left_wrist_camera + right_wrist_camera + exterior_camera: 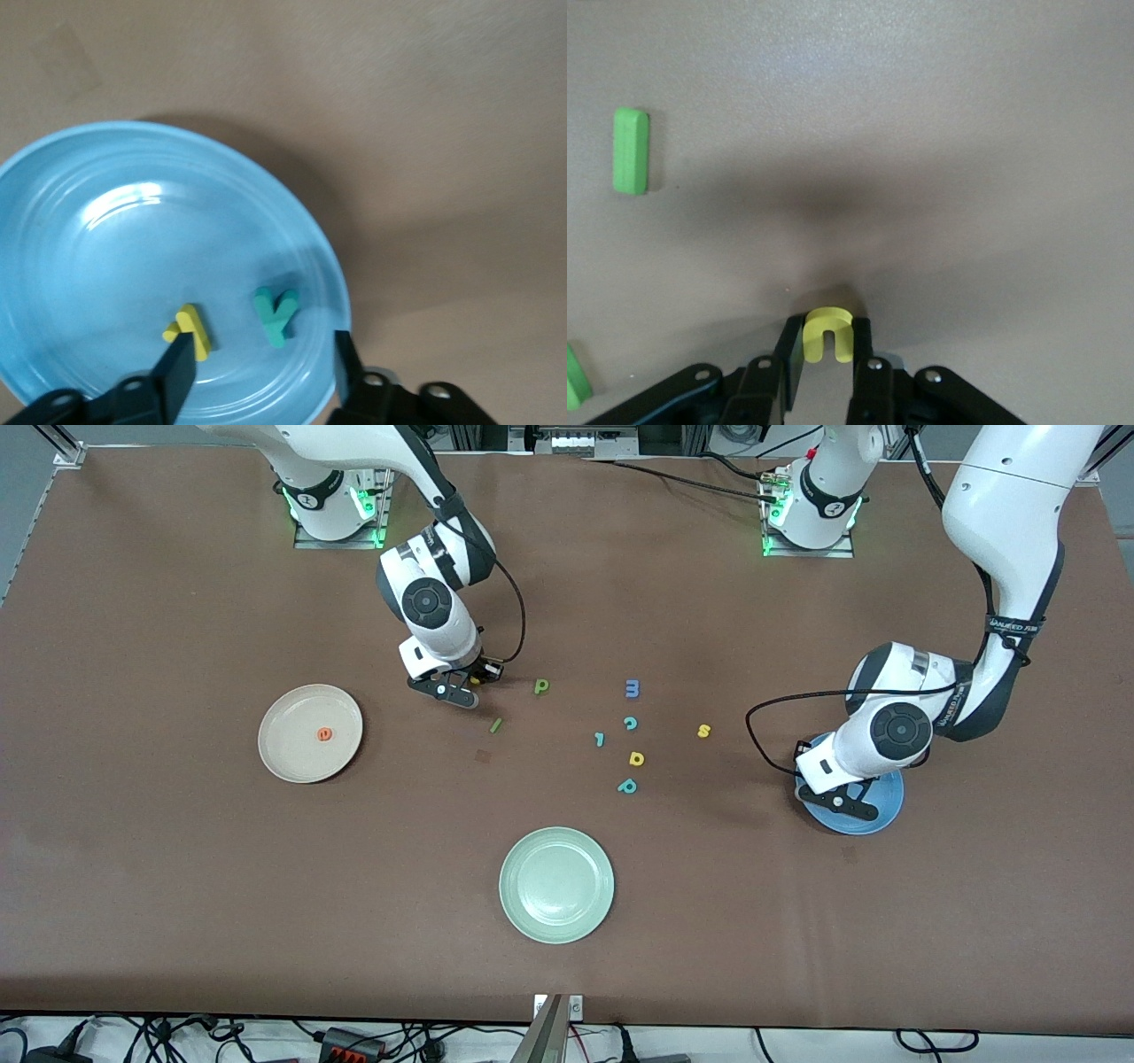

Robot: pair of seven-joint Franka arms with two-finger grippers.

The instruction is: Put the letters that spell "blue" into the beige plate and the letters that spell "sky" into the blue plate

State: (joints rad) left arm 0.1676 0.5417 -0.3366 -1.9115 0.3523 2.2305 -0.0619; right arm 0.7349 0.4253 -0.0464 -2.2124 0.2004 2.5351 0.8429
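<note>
My right gripper (pixel 468 687) (pixel 827 341) is low at the table, shut on the yellow u (pixel 828 335), close to the dark green l (pixel 496 725) (pixel 631 150) and the dark green b (pixel 541 685). The orange e (pixel 325 733) lies in the beige plate (pixel 283 710). Over the blue plate (pixel 889 801) (pixel 115 257) hangs my left gripper (pixel 846 802) (pixel 261 367), open with nothing between its fingers. In that plate lie the yellow k (pixel 189 330) and the teal y (pixel 276 314). The yellow s (pixel 703 731) lies on the table between the loose letters and the blue plate.
Loose letters lie mid-table: a blue m (pixel 632 688), a teal c (pixel 630 723), a small teal l (pixel 600 739), a yellow d (pixel 636 758) and a teal p (pixel 627 786). A pale green plate (pixel 556 884) sits nearer the front camera.
</note>
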